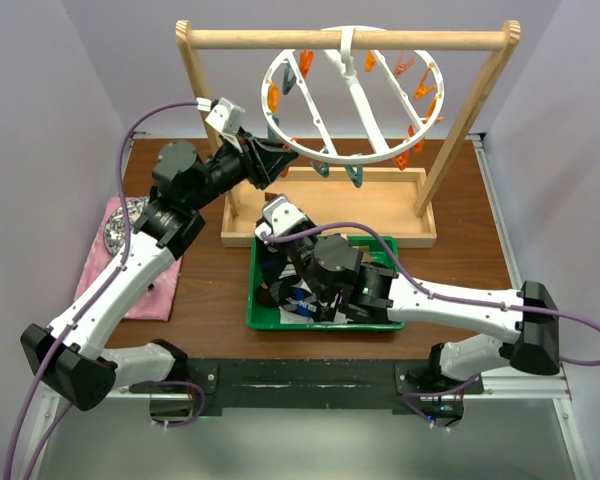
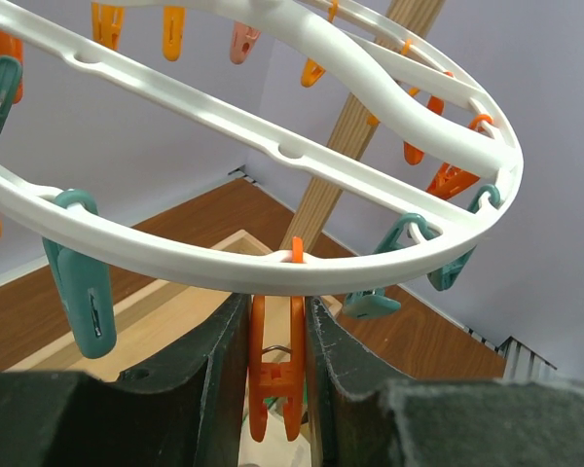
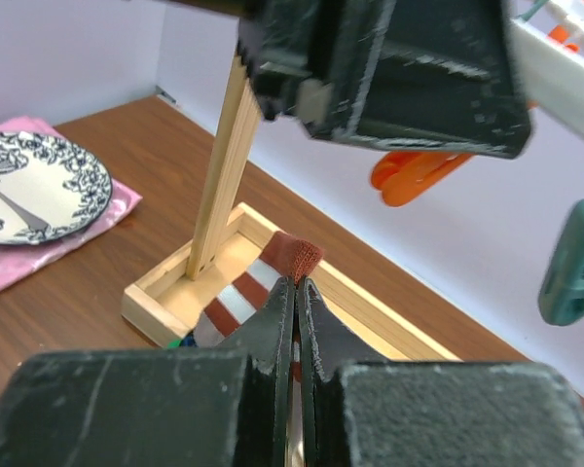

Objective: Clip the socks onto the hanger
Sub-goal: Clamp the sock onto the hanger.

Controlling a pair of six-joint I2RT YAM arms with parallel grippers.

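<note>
The white ring hanger (image 1: pixel 363 110) hangs by its hook from the wooden bar, with orange and teal pegs round its rim. My left gripper (image 1: pixel 280 158) is raised to the near-left rim (image 2: pixel 224 263). It is shut on an orange peg (image 2: pixel 275 365), one finger (image 2: pixel 224 370) on each side. My right gripper (image 1: pixel 272 207) is just below it, shut on a rust-and-pale striped sock (image 3: pixel 294 255) whose cuff sticks up past the fingertips (image 3: pixel 277 321). More socks (image 1: pixel 292 292) lie in the green tray (image 1: pixel 385 243).
The wooden frame's bar (image 1: pixel 345 40), posts and base box (image 1: pixel 330 215) stand behind the tray. A patterned plate (image 1: pixel 115 225) sits on a pink cloth (image 1: pixel 140 285) at the left. Teal pegs (image 2: pixel 81 297) hang beside the held one. The left gripper body (image 3: pixel 389 68) is close above my right fingers.
</note>
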